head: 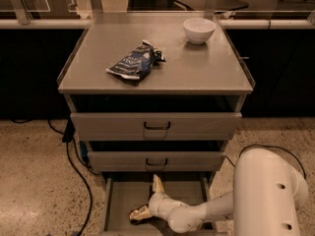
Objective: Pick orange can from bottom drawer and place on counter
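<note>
Camera view shows the gripper (156, 196) down in the bottom drawer (123, 200), right beside the orange can (139, 214). It is open and pinches nothing.

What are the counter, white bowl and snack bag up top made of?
The counter: grey metal by its dull even sheen, likely steel. The white bowl: smooth and glossy, ceramic or plastic, cannot tell. The dark blue snack bag: crinkled plastic or foil film. The gripper is down in the bottom drawer.
</note>
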{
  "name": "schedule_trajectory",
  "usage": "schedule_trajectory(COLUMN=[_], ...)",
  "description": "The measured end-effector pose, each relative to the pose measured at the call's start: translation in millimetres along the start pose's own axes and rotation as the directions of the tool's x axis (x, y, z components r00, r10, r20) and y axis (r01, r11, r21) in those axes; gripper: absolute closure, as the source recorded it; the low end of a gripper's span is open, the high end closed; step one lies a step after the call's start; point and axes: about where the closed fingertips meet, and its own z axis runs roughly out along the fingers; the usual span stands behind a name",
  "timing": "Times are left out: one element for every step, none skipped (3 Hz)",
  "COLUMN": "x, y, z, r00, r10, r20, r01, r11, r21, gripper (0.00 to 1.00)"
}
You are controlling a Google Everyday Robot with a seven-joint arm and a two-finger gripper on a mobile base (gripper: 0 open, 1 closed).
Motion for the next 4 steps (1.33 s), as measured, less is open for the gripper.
schedule_trajectory(x=[0,-2,-16,-22], y=[0,-3,-10,-15], z=[0,-3,-32,-108], r00=[1.0,1.0,0.998,0.994], r10=[0.0,-0.011,-0.024,-0.016], r20=[0.0,-0.028,-0.052,-0.113], r01=[0.0,0.012,0.026,0.02], r11=[1.0,0.9996,0.9984,0.9992], r21=[0.0,0.025,0.05,0.036], gripper=[0.0,0.0,0.0,0.0])
